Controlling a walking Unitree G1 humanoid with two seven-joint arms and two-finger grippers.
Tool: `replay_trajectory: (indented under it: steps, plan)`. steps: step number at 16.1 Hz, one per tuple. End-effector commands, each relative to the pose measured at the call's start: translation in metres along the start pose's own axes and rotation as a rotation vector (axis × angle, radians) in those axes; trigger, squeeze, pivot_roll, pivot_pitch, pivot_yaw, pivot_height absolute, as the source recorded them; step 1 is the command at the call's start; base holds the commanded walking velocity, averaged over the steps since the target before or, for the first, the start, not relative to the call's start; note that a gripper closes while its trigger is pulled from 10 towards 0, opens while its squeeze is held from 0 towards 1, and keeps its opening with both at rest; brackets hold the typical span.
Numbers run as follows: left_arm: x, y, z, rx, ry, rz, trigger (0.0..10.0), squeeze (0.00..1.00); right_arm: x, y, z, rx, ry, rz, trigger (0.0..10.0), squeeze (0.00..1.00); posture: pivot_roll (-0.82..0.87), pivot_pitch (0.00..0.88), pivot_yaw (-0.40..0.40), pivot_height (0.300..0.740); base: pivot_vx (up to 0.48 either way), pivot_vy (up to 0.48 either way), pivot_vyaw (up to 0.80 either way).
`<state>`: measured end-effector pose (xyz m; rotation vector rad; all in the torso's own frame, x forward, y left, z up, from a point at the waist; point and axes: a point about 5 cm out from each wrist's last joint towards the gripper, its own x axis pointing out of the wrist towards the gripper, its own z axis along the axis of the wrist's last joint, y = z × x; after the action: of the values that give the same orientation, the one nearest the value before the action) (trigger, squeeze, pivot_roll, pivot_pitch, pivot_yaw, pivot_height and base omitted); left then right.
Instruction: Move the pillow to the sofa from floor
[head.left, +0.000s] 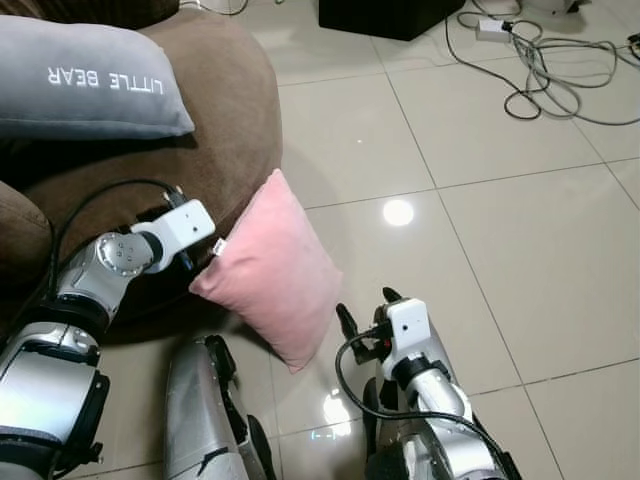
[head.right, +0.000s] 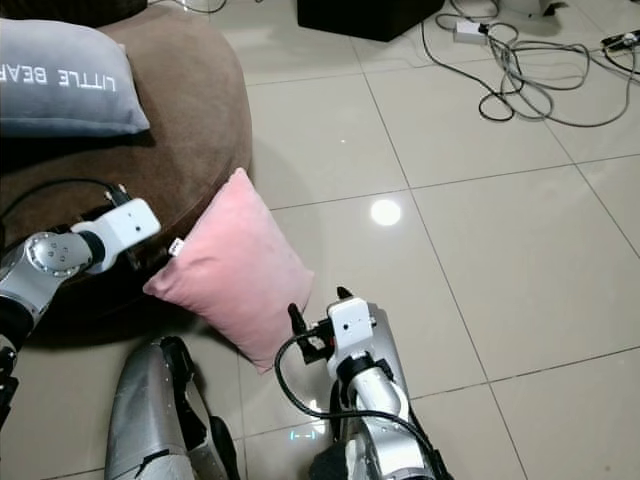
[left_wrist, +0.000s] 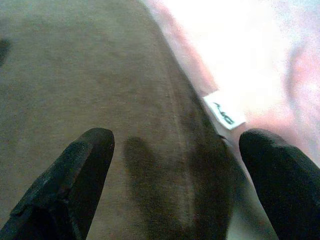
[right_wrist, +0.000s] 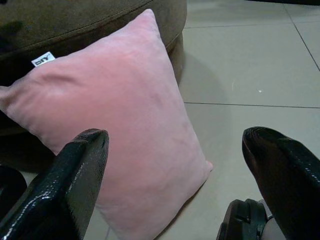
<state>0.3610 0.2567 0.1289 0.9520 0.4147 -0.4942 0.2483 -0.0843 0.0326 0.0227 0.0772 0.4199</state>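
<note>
Left eye view shows the pink pillow (head.left: 272, 268) standing on the tiled floor (head.left: 480, 250), tilted back so its upper edge leans against the rounded front edge of the brown sofa (head.left: 225, 120). A small white tag (left_wrist: 224, 110) sits at the pillow's upper left corner, right where pillow and sofa meet.

The left gripper (left_wrist: 175, 175) hovers at that corner, fingers spread wide and holding nothing; one finger (left_wrist: 75, 175) is over the sofa's brown fabric, the other beside the tag and the pillow's edge. The right gripper (right_wrist: 175, 175) is well above the floor, a little back from the pillow's lower right corner, facing its pink face, fingers also spread apart and empty, not touching it.

On the sofa seat, towards its back, lies a grey pillow (head.left: 85, 85) printed "LITTLE BEAR". At the floor's far edge trail grey cables (head.left: 535, 60) beside a black box (head.left: 385, 17).
</note>
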Motion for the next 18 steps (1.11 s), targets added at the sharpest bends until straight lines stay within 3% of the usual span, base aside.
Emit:
replay_trajectory:
  steps: [1, 2, 3, 5, 7, 10, 12, 14, 17, 18]
  plan:
    - [-0.003, 0.001, -0.001, 0.035, 0.006, -0.072, 10.0, 0.0, -0.003, 0.003, -0.006, 0.005, 0.034, 0.001, 10.0, 0.21, 0.02, 0.263, 0.043, 0.471, 0.0, 0.0, 0.0]
    - [-0.002, -0.002, 0.007, 0.032, -0.041, -0.141, 10.0, 0.0, -0.003, 0.001, -0.006, 0.004, 0.034, -0.008, 10.0, 0.21, 0.02, 0.264, 0.046, 0.471, 0.0, 0.0, 0.0]
    - [-0.002, -0.002, 0.007, 0.032, -0.041, -0.141, 10.0, 0.0, -0.003, 0.001, -0.006, 0.004, 0.034, -0.008, 10.0, 0.21, 0.02, 0.264, 0.046, 0.471, 0.0, 0.0, 0.0]
    - [0.002, -0.02, 0.013, 0.077, -0.084, -0.276, 10.0, 0.0, -0.002, 0.0, -0.005, 0.001, 0.035, -0.018, 10.0, 0.21, 0.02, 0.267, 0.049, 0.471, 0.0, 0.0, 0.0]
    - [0.008, -0.039, 0.007, 0.086, -0.047, -0.318, 10.0, 0.0, -0.002, 0.001, -0.004, 0.002, 0.031, -0.02, 10.0, 0.21, 0.02, 0.275, 0.052, 0.471, 0.0, 0.0, 0.0]
    - [0.019, -0.063, 0.0, 0.113, 0.038, -0.313, 10.0, 0.0, -0.006, 0.003, -0.002, 0.006, 0.02, -0.033, 10.0, 0.21, -0.02, 0.307, 0.061, 0.471, 0.0, 0.0, 0.0]
    - [0.021, -0.066, -0.006, 0.148, 0.098, -0.262, 10.0, 0.0, -0.011, 0.001, 0.001, 0.006, 0.008, -0.054, 10.0, 0.22, -0.06, 0.32, 0.066, 0.471, 0.0, 0.0, 0.0]
    - [0.019, -0.052, -0.005, 0.194, 0.113, -0.204, 10.0, 0.0, -0.021, -0.002, 0.003, 0.005, 0.005, -0.085, 10.0, 0.21, -0.09, 0.327, 0.071, 0.471, 0.0, 0.0, 0.0]
    - [0.015, -0.022, 0.009, 0.176, 0.062, -0.116, 10.0, 0.0, -0.034, -0.003, -0.005, 0.01, 0.04, -0.113, 10.0, 0.22, -0.09, 0.33, 0.081, 0.471, 0.0, 0.0, 0.0]
    - [0.014, -0.019, 0.01, 0.179, 0.06, -0.105, 10.0, 0.0, -0.035, -0.002, -0.005, 0.011, 0.043, -0.112, 10.0, 0.21, -0.09, 0.33, 0.082, 0.471, 0.0, 0.0, 0.0]
